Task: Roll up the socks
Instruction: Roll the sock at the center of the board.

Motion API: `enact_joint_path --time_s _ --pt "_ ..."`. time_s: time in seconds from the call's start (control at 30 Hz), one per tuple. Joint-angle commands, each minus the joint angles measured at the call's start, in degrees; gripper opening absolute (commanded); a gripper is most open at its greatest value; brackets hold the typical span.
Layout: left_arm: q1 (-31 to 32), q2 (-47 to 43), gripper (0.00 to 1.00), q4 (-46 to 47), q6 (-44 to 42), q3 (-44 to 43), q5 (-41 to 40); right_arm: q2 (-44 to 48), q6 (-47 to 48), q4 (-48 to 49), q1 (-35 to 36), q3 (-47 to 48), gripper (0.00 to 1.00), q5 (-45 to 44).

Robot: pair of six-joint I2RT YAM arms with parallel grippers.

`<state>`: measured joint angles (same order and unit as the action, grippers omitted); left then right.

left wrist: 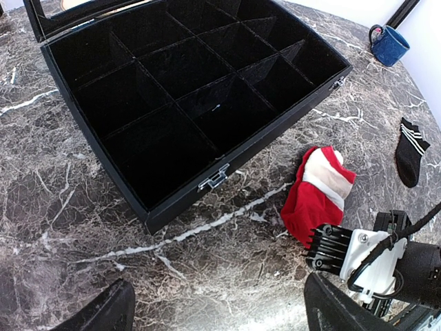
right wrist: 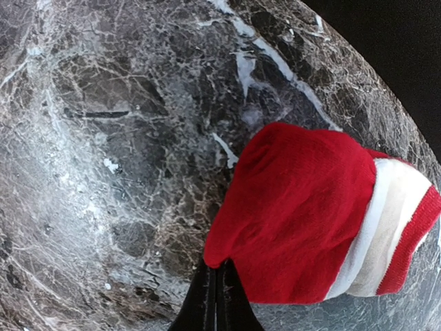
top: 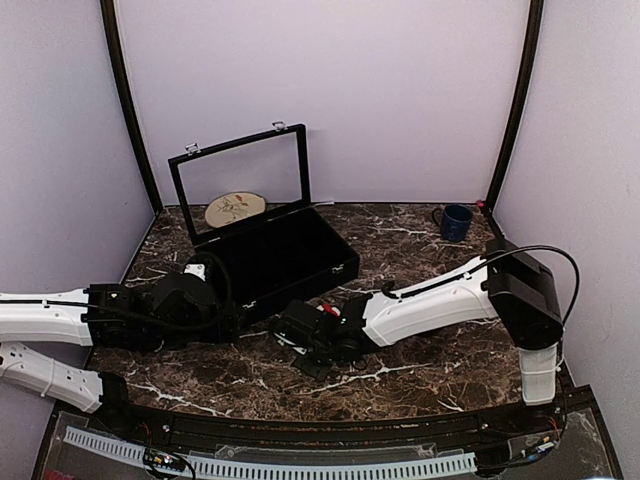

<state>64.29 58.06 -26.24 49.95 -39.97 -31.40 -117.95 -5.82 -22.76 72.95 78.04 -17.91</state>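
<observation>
The red sock (right wrist: pixel 303 207), with a white band, lies bunched on the marble table in front of the black box. It also shows in the left wrist view (left wrist: pixel 317 193) and as a red speck in the top view (top: pixel 331 310). My right gripper (right wrist: pixel 219 270) is shut on the red sock's edge, low over the table (top: pixel 300 332). The black ankle sock (left wrist: pixel 411 148) with white stripes lies flat to the right of the red one, apart from it. My left gripper (left wrist: pixel 220 314) is open and empty over bare table, left of the red sock (top: pixel 232 318).
An open black box (left wrist: pixel 207 172) with several dividers and a raised glass lid (top: pixel 240 180) stands at the back left. A blue mug (top: pixel 455 222) stands at the back right. A round wooden disc (top: pixel 235 208) lies behind the box. Purple walls enclose the table.
</observation>
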Motion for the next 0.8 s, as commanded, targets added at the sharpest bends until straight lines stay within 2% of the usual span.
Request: enact_joint_path --time_s 0.0,0.43,0.77 --pt "-0.13 -0.53 0.88 0.74 -0.56 0.77 -1.34 0.18 0.1 -4.63 -1.53 -1.66 0.0 6.14" --pt "-0.13 0.13 0.88 6.81 -8.11 2.02 2.38 3.7 -2.9 -5.1 -8.52 -1.46 0.0 30.06" --pt "0.04 5.27 0.89 10.81 -14.78 0.46 6.69 4.55 -6.98 -3.19 -14.32 -1.74 0.0 44.62"
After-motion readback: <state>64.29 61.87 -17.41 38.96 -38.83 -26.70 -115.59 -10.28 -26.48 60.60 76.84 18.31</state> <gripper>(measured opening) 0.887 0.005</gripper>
